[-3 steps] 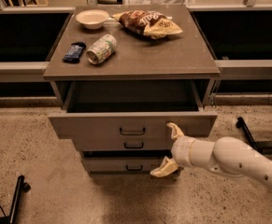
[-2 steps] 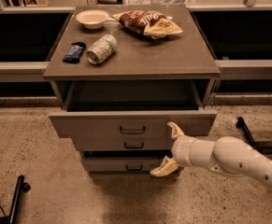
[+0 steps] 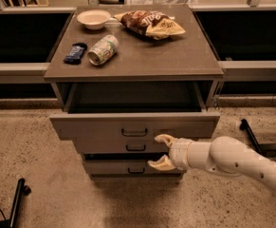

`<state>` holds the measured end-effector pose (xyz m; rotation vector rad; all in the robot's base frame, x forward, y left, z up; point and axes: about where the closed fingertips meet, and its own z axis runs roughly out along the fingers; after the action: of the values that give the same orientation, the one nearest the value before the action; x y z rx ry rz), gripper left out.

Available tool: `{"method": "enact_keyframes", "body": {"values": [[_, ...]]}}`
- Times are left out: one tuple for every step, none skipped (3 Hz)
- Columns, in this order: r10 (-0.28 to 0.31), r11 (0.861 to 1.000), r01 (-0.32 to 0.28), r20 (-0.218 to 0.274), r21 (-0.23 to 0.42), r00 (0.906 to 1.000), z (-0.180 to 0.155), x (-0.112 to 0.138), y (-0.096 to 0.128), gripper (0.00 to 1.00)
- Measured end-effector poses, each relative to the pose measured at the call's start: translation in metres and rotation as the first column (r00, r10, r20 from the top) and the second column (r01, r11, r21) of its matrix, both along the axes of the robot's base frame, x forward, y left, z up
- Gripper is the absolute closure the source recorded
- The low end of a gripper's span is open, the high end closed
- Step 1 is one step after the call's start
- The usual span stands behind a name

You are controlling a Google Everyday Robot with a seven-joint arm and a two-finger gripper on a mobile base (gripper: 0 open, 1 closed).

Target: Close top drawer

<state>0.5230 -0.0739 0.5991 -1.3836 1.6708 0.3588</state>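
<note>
The top drawer (image 3: 90, 126) of the grey cabinet is pulled out, its inside dark and empty as far as I can see. Its plain front carries a small dark bar handle (image 3: 134, 132) at the centre. My gripper (image 3: 159, 151) reaches in from the right on a white arm (image 3: 232, 160). It is open, with one cream fingertip (image 3: 164, 138) at the lower edge of the top drawer's front, right of the handle, and the other lower, near the third drawer. It holds nothing.
Two narrower drawers (image 3: 135, 147) sit below, slightly out. On the cabinet top (image 3: 166, 56) lie a white bowl (image 3: 94, 19), a chip bag (image 3: 149, 23), a tipped can (image 3: 103, 50) and a dark snack bar (image 3: 75, 52). Black stand legs (image 3: 18, 198) stand on the speckled floor, left and right.
</note>
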Motion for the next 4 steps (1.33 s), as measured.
{"method": "enact_keyframes", "body": {"values": [[0.015, 1.000, -0.015, -0.009, -0.004, 0.9998, -0.006, 0.018, 0.000, 0.69], [0.006, 1.000, -0.006, -0.016, 0.003, 0.9999, -0.012, 0.035, -0.008, 0.92], [-0.026, 1.000, 0.026, -0.010, 0.011, 0.9996, -0.018, 0.053, -0.014, 0.83], [-0.044, 0.999, 0.044, 0.000, 0.012, 0.9990, -0.020, 0.062, -0.017, 0.60]]}}
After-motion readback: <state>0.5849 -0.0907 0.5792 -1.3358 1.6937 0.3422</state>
